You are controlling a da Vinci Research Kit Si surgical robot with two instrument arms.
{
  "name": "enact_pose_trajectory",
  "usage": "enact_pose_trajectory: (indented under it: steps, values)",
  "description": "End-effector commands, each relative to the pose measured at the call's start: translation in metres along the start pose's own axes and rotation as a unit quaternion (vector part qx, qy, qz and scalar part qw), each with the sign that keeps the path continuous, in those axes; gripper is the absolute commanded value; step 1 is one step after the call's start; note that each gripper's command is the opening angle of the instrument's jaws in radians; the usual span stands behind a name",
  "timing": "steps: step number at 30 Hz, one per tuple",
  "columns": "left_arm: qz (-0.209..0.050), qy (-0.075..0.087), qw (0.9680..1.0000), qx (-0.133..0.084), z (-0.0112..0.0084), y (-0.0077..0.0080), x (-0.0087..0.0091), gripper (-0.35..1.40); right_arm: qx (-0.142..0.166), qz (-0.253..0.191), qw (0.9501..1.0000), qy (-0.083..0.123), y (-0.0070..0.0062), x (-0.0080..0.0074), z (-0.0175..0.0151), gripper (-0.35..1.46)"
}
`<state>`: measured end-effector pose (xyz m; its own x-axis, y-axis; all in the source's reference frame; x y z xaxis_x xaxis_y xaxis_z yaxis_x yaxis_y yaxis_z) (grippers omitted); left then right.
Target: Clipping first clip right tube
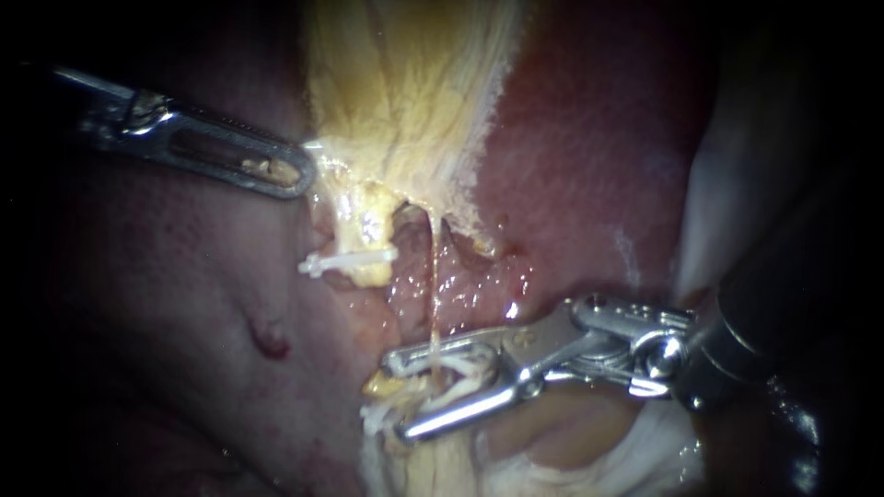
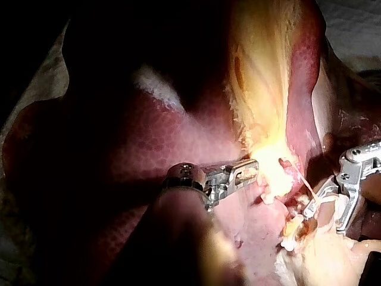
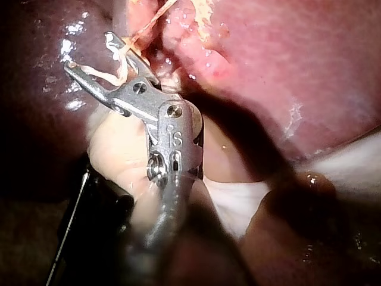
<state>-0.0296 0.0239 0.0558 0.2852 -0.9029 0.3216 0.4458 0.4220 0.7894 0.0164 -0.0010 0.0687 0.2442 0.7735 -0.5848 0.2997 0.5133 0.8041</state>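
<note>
The yellow gallbladder [image 1: 414, 83] hangs down the middle of the endoscope view. My left instrument [image 1: 293, 175] comes in from the upper left, its jaws shut on the gallbladder's lower left edge. A thin pale right tube [image 1: 434, 276] runs down from the gallbladder. My right instrument [image 1: 402, 394] holds a white clip [image 1: 460, 368] in its wide-standing jaws, and the tube passes between them. Another white clip [image 1: 350, 262] sits across the thicker left tube [image 1: 364, 216]. The right wrist view shows the held clip [image 3: 113, 68] lining both jaws of my right instrument [image 3: 89, 52].
Dark red liver [image 1: 166, 304] fills the left side, with a small raw spot [image 1: 272, 345]. Wet red liver bed [image 1: 571, 166] lies right of the gallbladder. Pale tissue [image 1: 571, 469] lies under my right instrument, and pale tissue [image 1: 727, 202] rises along the right edge.
</note>
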Motion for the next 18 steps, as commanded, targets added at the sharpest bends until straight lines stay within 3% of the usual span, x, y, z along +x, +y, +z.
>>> enact_pose_trajectory:
  steps: [1,6,13,18]
  values:
    - [0.000,0.000,1.0000,0.000,0.0000,0.0000,0.0000,-0.35,0.000,0.000,1.0000,-0.001,0.0002,-0.0001,-0.0001,0.37]
    - [0.000,0.000,1.0000,0.000,0.0000,0.0000,0.0000,-0.35,0.001,0.000,1.0000,-0.001,0.0005,-0.0003,-0.0006,0.16]
    - [0.000,0.000,1.0000,0.000,0.0000,0.0000,0.0000,-0.35,0.001,0.011,0.9999,-0.001,0.0005,-0.0003,-0.0007,-0.35]
    - [0.000,0.000,1.0000,0.000,0.0000,0.0000,0.0000,-0.35,0.001,0.018,0.9998,-0.001,0.0005,-0.0002,-0.0007,-0.35]
